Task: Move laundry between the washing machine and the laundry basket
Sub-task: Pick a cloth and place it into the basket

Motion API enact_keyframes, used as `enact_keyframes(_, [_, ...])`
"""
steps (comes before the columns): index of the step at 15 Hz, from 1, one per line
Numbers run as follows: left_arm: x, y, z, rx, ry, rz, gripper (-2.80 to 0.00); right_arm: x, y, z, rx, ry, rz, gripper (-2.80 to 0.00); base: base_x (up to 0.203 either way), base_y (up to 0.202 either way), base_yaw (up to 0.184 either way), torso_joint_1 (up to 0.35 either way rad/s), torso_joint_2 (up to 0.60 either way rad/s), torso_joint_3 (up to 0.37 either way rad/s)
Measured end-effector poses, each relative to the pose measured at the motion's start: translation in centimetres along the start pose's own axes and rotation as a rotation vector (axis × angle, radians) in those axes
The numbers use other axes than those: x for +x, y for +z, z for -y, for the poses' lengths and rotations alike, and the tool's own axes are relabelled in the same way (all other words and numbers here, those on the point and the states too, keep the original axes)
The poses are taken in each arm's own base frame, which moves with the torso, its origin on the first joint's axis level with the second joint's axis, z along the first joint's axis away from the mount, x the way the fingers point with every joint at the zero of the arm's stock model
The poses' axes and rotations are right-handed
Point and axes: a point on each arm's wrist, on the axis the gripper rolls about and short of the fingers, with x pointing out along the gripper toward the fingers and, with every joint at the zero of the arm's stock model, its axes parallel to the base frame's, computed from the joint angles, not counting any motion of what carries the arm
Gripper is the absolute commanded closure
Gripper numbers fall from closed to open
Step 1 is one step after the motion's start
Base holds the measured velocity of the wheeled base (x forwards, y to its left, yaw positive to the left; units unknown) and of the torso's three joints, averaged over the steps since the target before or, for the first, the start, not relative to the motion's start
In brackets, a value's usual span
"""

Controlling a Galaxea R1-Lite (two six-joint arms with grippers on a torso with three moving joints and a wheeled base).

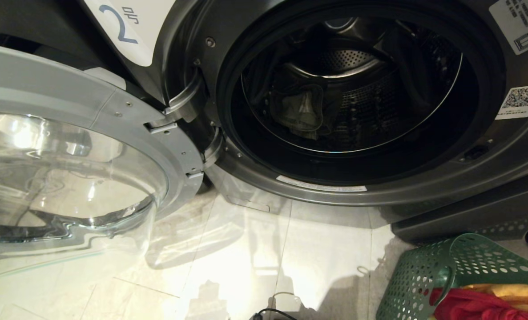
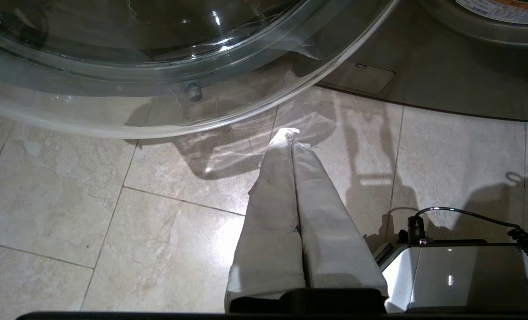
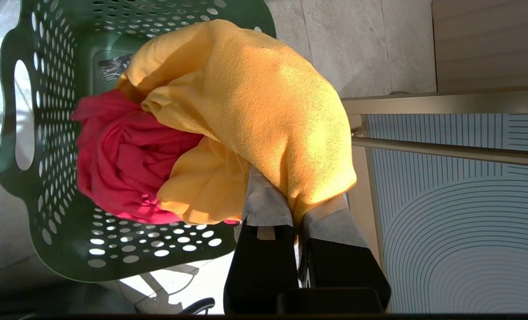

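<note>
I am in a coin laundry or shared laundry room. The washing machine [image 1: 348, 102] before me bears a big white label with the number 2 [image 1: 128, 26] and a QR code sticker [image 1: 522, 101], as numbered public machines do. A green laundry basket [image 1: 428, 275] stands on the pale tiled floor [image 1: 228, 258].

A green plastic basket [image 3: 59, 240], perforated all over with round holes, holds a yellow-orange garment [image 3: 255, 111] with a red garment [image 3: 121, 169] at its nine o'clock. The dark grey front-loading washer [image 1: 424, 186] carries a white label with a blue numeral 2 [image 1: 126, 26]. The floor tiles [image 2: 68, 213] are mottled beige.
</note>
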Motion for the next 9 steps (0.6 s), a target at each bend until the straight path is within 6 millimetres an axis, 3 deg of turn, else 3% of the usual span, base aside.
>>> enact_keyframes(4, [0.0,0.0,0.0,0.0,0.0,0.0,0.0,-0.01,0.0,-0.01,0.005,0.003,0.003,0.0,0.0,0.0,0.0,0.0,0.0,0.0])
enact_keyframes(5, [0.0,0.0,0.0,0.0,0.0,0.0,0.0,-0.01,0.02,-0.01,0.005,0.003,0.004,-2.8,0.0,0.0,0.0,0.0,0.0,0.0])
enact_keyframes(9, [0.0,0.0,0.0,0.0,0.0,0.0,0.0,-0.01,-0.01,-0.01,0.008,0.003,0.004,-2.8,0.0,0.0,0.0,0.0,0.0,0.0])
